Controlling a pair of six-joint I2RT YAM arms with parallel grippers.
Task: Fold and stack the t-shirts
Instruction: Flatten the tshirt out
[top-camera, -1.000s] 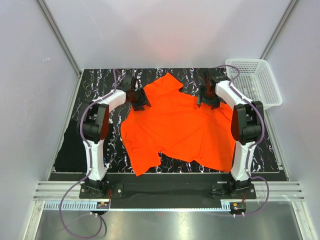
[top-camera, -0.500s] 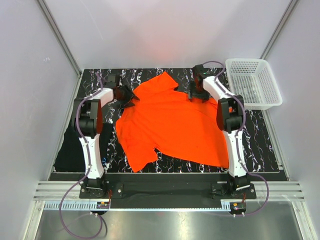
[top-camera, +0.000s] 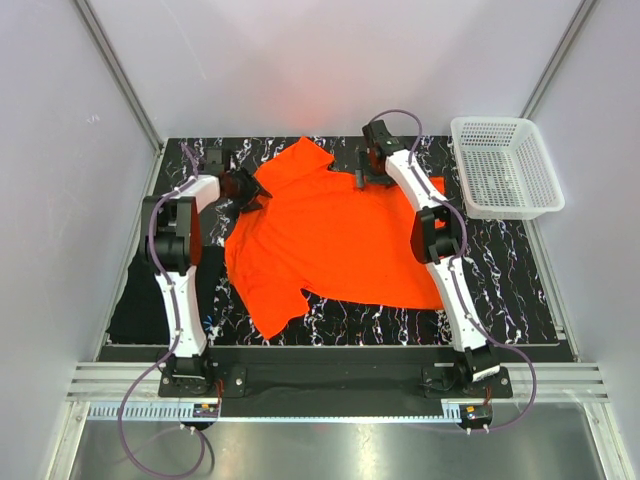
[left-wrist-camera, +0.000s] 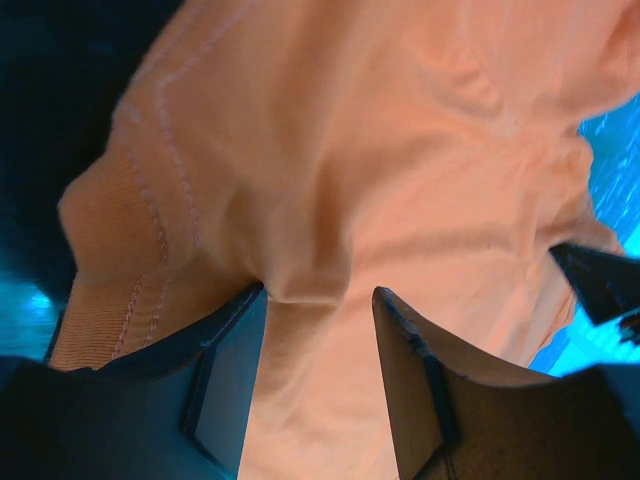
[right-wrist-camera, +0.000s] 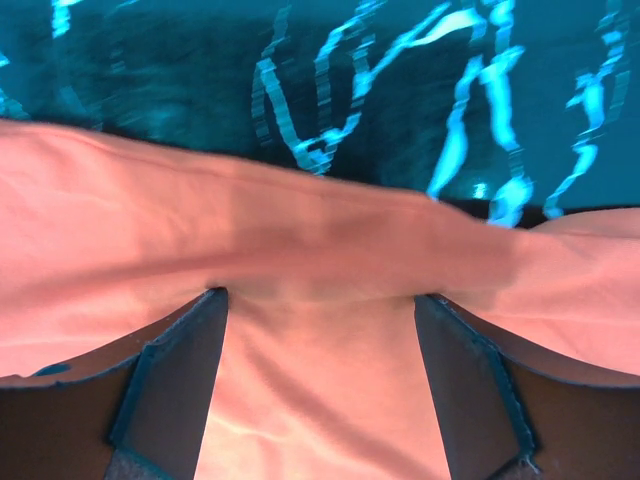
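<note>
1. Judged early: the vivid orange-red cloth t-shirt (top-camera: 340, 240) lies open, with no fold made. The plain black folded rectangle (top-camera: 132, 305) at 8 o'clock looks like a finished shirt. Folding and stacking remain.
2. The t-shirt covers the middle of the black white-veined marbled mat (top-camera: 500, 260) on the counter. It is well apart from the white plastic mesh basket (top-camera: 505, 168) at 2 o'clock.
3. The left gripper (left-wrist-camera: 318, 300) is part open over the t-shirt's stitched edge at 10 o'clock. The right gripper (right-wrist-camera: 320, 295) is open over its far edge at 1 o'clock.
4. Its long axis runs roughly from 10 to 4 o'clock. I cannot tell which end is the collar.
</note>
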